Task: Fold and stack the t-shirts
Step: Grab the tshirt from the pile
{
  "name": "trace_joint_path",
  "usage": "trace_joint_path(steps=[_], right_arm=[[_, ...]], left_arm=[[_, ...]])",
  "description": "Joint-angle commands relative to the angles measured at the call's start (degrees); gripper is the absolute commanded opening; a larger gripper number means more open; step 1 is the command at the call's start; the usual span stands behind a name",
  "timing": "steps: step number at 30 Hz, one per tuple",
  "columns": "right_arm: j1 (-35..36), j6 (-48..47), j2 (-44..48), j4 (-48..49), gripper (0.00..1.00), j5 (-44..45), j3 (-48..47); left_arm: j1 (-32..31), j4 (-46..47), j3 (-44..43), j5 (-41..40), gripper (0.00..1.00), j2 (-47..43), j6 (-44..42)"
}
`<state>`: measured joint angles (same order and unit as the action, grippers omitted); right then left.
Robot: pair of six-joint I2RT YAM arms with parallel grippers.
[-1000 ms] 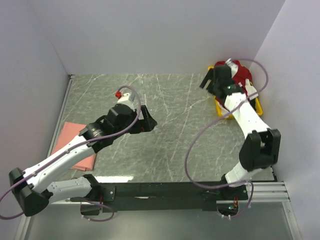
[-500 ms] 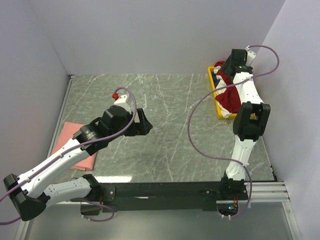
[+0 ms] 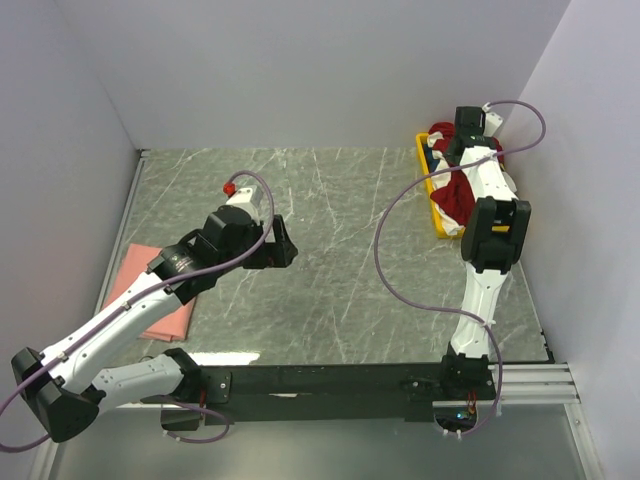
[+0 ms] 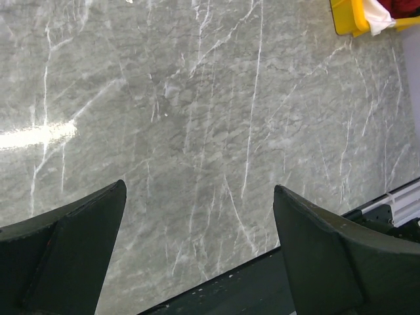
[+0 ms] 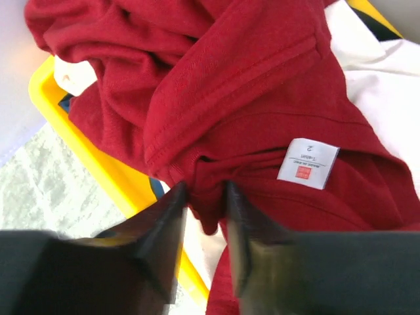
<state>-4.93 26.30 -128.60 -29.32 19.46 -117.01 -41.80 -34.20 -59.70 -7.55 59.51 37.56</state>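
The dark red t-shirt point(image 3: 458, 197) lies bunched in the yellow bin point(image 3: 438, 222) at the back right. In the right wrist view its collar and white label point(image 5: 307, 163) face up, and my right gripper point(image 5: 205, 190) pinches a fold of the dark red t-shirt point(image 5: 249, 79) between both fingers. A white t-shirt point(image 5: 387, 72) lies under the red one. The salmon-pink t-shirt point(image 3: 150, 290) lies folded flat at the table's left edge. My left gripper point(image 3: 283, 243) hangs open over bare marble mid-table, nothing between its fingers point(image 4: 72, 249).
The yellow bin's rim point(image 5: 85, 151) runs just left of the right fingers. That bin's corner point(image 4: 344, 16) shows at the top right of the left wrist view. Walls close in the table at the back, left and right. The black mounting rail point(image 3: 320, 380) runs along the near edge.
The right arm swung back over the bin, dropped onto the pile and closed its jaws on a red fold. The left arm drew back slightly toward the left, still open.
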Motion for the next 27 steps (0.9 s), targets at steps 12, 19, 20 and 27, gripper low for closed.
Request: trace_joint_path(steps=[12, 19, 20, 27], right_arm=[[0.71, -1.78, 13.54, -1.70, 0.00, 6.11, -0.41], [2.90, -4.68, 23.29, -1.44, 0.00, 8.83, -1.37], [3.08, -5.03, 24.00, -1.35, 0.00, 9.45, -1.73], [4.31, -7.75, 29.01, -0.74, 0.00, 7.00, -5.42]], left_arm=[[2.95, 1.32, -1.29, 3.86, 0.99, -1.23, -2.76], [3.39, 2.12, -1.21, 5.27, 0.99, -0.97, -2.49], [3.48, 2.29, -1.12, 5.27, 0.99, -1.06, -2.49], [4.10, 2.99, -0.59, 5.35, 1.00, -1.15, -2.32]])
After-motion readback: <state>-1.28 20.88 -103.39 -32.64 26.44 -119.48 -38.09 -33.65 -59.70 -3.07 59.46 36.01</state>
